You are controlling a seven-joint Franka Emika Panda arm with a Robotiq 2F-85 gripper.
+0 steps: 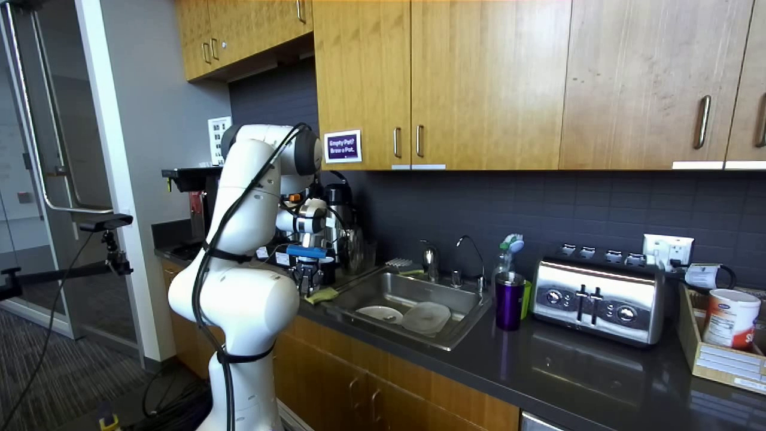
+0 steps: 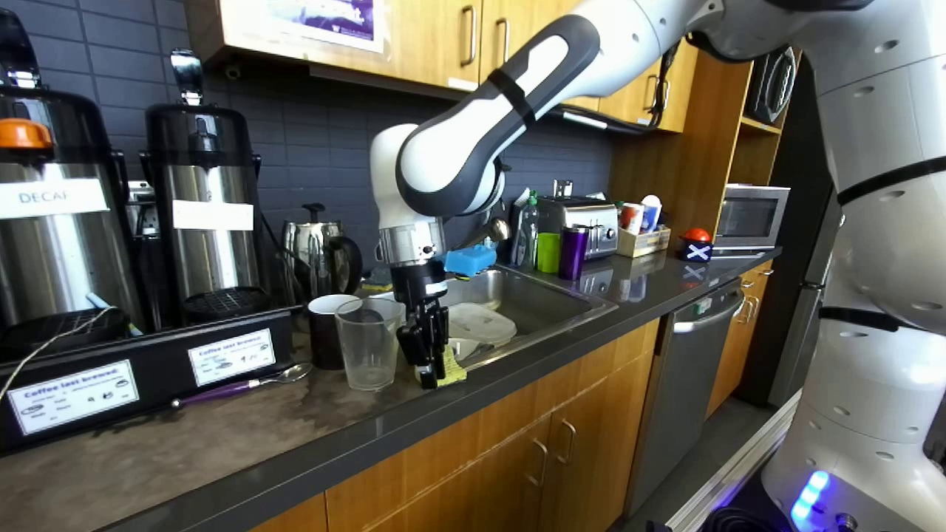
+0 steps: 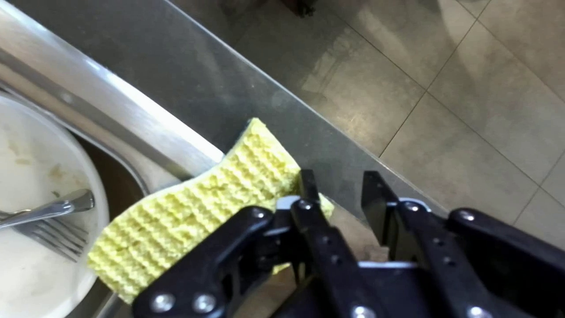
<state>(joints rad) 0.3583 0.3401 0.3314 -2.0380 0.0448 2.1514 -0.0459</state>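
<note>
Coffee dispensers point(image 2: 203, 258): far left in an exterior view; two steel ones with dark tops, well apart from the tool point(image 3: 339, 185).
Spoon point(image 2: 222, 392): lying on the bench point(image 2: 185, 451); purple handle to the left, bowl end toward the cup.
Dark mug point(image 2: 325, 343): upright, just left of the clear cup point(image 2: 369, 347) and partly behind it; the cup stands near the tool and looks light, so sideways swings are best kept small here.
Tool: pointing down just right of the cup; its fingers are parted and nothing looks pinched; in the wrist view one finger overlaps the edge of the yellow sponge point(image 3: 190, 216); whether it touches, I cannot tell.
Sponge: at the sink's front corner, partly on the bench, partly across the steel rim; it looks bowed rather than flat; a sound hold would want the foam squarely between both fingers and a gentle squeeze; a clean release would want the fingers wider, then a straight rise, so that neither drags it.
Sink point(image 3: 88, 86): carries a white dish point(image 3: 35, 282) with a fork point(image 3: 39, 229) on it, plus a translucent container point(image 2: 480, 323); its raised rim could catch a fingertip, so low moves there should be slow.
Purple tumbler point(image 2: 573, 251): beyond the sink, upright beside the toaster point(image 2: 595, 222); both well clear of the tool.
</note>
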